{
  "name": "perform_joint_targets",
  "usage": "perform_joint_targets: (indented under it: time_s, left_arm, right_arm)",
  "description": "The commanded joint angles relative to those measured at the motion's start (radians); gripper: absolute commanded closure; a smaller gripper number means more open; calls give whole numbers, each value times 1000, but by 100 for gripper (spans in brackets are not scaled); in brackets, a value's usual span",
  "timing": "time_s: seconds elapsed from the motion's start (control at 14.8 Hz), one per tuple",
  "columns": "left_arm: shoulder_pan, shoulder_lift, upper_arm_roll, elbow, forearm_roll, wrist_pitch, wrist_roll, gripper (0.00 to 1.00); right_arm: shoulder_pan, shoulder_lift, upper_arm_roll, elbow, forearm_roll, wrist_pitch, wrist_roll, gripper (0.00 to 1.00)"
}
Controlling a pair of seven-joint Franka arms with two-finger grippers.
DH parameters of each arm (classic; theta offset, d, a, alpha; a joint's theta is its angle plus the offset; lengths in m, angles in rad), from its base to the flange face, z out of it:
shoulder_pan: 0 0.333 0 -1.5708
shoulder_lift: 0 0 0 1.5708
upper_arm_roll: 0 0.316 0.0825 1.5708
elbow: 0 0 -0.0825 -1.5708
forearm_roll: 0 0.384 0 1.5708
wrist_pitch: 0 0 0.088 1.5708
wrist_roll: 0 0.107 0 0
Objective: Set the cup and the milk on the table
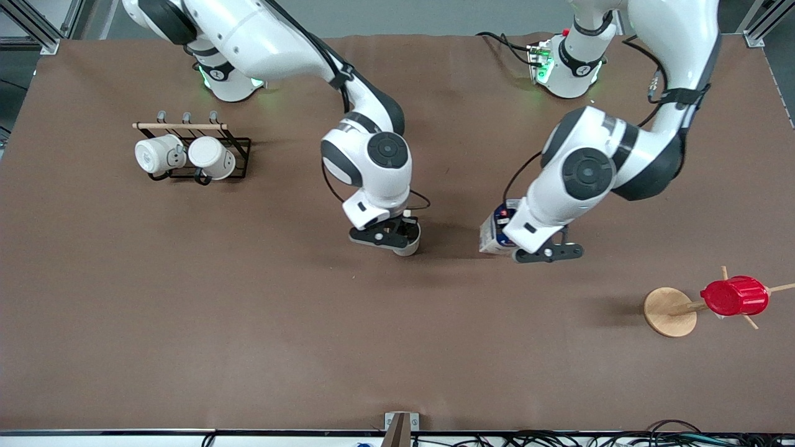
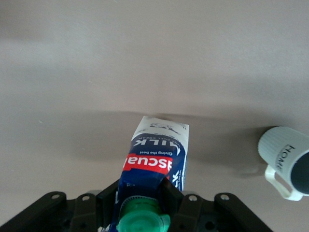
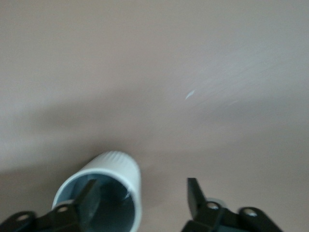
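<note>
Setting down in hand: right gripper (image 1: 397,236) standing spread, one finger (image 3: 88,197) inside the cup (image 1: 407,243), already resting on the table (image 1: 248,323). Left gripper (image 1: 546,251) clamping the milk (image 1: 497,233) by its top, beside the cup, toward the left arm's end. Next, likely: lifting clear of the cup, releasing the milk upright.

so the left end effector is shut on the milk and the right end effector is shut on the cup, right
Not quite. The left end effector is shut on the milk, but the right end effector is open around the cup's rim, as the right wrist view shows.
</note>
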Motion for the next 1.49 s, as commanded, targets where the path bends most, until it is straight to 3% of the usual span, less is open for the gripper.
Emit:
perform_joint_targets:
  time_s: [0.0,0.27,0.75,0.88,1.08,1.42]
  left_arm:
    - [-16,90,-72,91,90,-34,-127,100]
    - [-48,141,-121,130,147,-55,-206,100]
    - [-88,170,-134,134,157,-55,-269,100]
    - [-91,181,-152,134,195,-55,-301,100]
    - [-93,199,-160,134,216,-51,-306,100]
    - [-99,202,-161,136,232,-42,-307,100]
  right_arm:
    - [-124,-210,21,-55,-12,-123,2,0]
    - [-251,-370,18,-55,41,-261,-48,0]
    - [-491,-576,5,-52,189,-529,-517,0]
    - [-508,-617,-39,-50,204,-598,-614,0]
    - [-506,-646,-178,-45,245,-660,-868,0]
    - [-509,-642,-220,-45,253,-656,-913,0]
